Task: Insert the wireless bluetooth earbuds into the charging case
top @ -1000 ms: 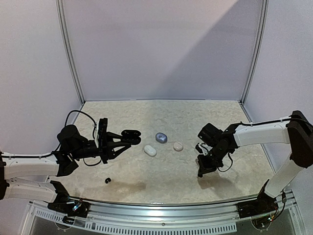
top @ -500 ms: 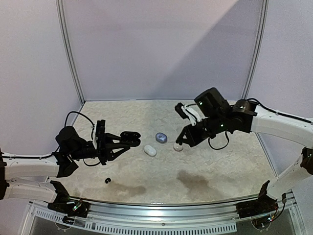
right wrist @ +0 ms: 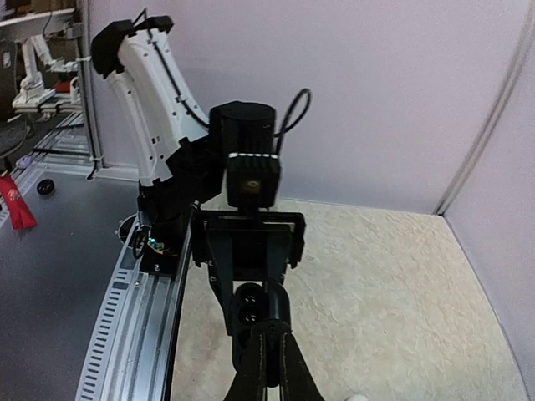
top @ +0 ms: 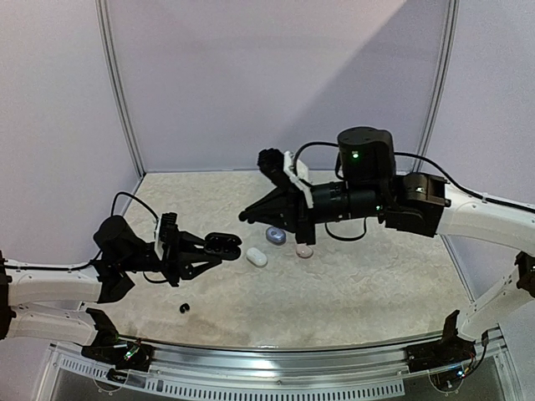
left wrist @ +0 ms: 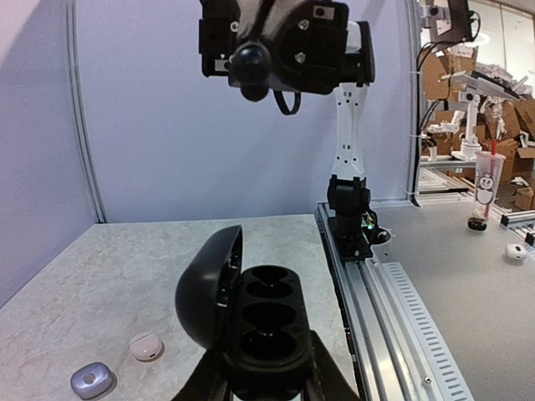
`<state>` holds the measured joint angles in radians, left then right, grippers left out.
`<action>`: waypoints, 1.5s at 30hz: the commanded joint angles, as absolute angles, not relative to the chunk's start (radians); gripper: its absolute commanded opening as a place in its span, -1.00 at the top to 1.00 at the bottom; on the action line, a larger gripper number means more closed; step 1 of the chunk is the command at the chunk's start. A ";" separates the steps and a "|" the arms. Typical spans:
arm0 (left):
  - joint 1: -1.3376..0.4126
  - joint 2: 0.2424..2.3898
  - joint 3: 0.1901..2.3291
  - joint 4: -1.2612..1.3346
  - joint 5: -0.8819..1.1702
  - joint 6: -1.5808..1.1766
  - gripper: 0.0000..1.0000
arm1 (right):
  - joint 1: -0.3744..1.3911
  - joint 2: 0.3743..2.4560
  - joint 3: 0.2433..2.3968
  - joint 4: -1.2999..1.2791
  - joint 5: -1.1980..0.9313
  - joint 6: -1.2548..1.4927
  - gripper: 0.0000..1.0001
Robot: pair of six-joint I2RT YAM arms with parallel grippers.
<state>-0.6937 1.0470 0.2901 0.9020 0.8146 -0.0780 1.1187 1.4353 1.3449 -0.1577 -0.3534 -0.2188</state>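
Left jaws clamped on open black charging case [left wrist: 259, 322] raised above the desk [top: 359, 284], right jaws closed on a small black earbud, tips over the case, another small black earbud [top: 185, 308] lying apart.

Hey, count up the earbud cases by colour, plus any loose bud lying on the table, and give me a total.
black case, lid open, held in the left gripper: 1
white case: 1
lavender case: 1
pale pink case: 1
black earbud, loose on the table: 1
Total: 5
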 commanded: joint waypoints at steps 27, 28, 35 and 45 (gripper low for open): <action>-0.710 1.074 0.313 0.927 0.825 -0.053 1.00 | 1.210 1.593 1.352 -0.206 -0.210 -0.554 1.00; -0.710 1.075 0.313 0.929 0.826 -0.052 1.00 | 1.209 1.595 1.350 -0.206 -0.212 -0.555 1.00; -0.710 1.075 0.313 0.933 0.823 -0.055 1.00 | 1.201 1.601 1.347 -0.203 -0.217 -0.544 1.00; -0.710 1.075 0.311 0.946 0.828 -0.054 1.00 | 1.198 1.615 1.336 -0.181 -0.189 -0.528 0.91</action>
<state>-0.6983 1.0676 0.2909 0.9077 0.8261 -0.0608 1.2076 1.5929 1.3544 -0.1944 -0.2142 -0.5434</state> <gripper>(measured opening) 0.239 0.048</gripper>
